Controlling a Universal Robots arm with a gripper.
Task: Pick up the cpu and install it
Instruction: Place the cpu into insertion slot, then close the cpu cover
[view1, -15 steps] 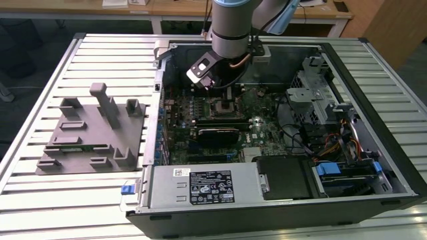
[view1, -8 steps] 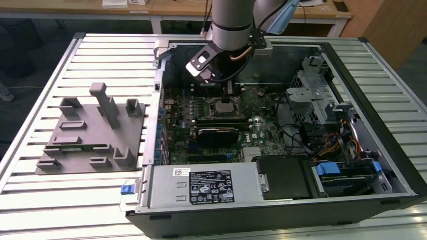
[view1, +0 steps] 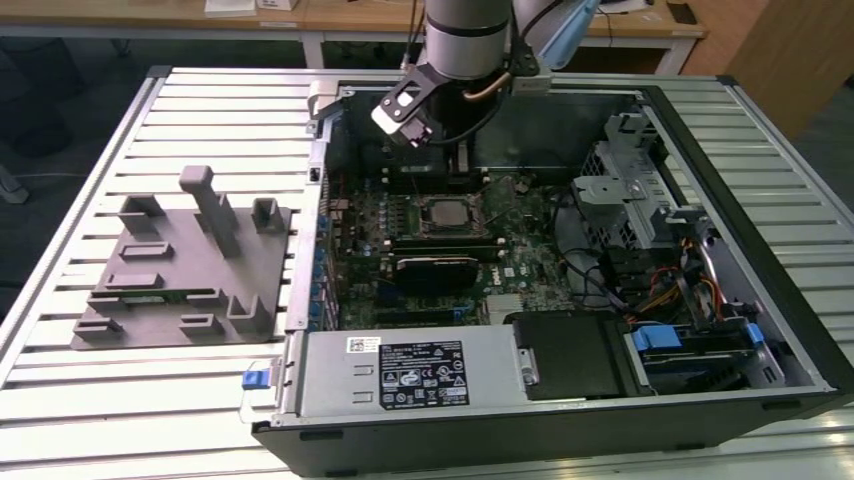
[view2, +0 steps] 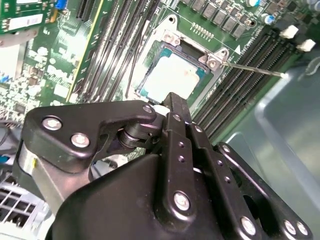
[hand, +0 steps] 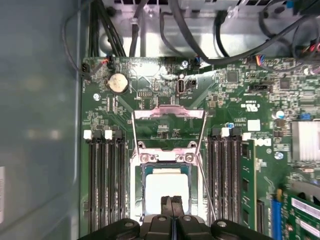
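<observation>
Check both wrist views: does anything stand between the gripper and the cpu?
Nothing visible does. The cpu lies bare in its socket, the load plate swung back, and the gripper hangs just over it.

The cpu (hand: 166, 187), a shiny silver square, lies flat inside the open motherboard socket (hand: 165, 156)

You can read little text here. Well away from the gripper (view1: 454, 160), the power supply (view1: 400, 405) carries a black label (view1: 424, 374) and a small white sticker (view1: 362, 345). Nearer the gripper, the motherboard (hand: 240, 90) has a white tag (hand: 253, 125). Most of the print is too small to make out.
</observation>
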